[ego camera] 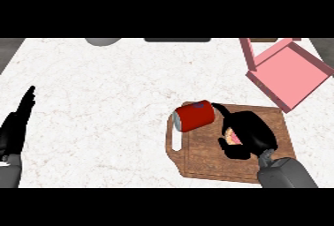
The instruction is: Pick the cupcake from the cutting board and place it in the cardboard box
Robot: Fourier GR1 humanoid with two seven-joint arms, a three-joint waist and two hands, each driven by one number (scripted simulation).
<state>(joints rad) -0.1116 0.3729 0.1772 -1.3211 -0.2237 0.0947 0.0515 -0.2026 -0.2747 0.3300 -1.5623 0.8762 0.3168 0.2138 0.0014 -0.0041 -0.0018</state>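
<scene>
Peeking from curled right hand (251, 132): cupcake (233, 139)

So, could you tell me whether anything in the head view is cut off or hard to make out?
Head view: the pink box runs off the top edge; the right hand hides most of the cupcake; the left hand sits partly cropped at the left edge.
</scene>
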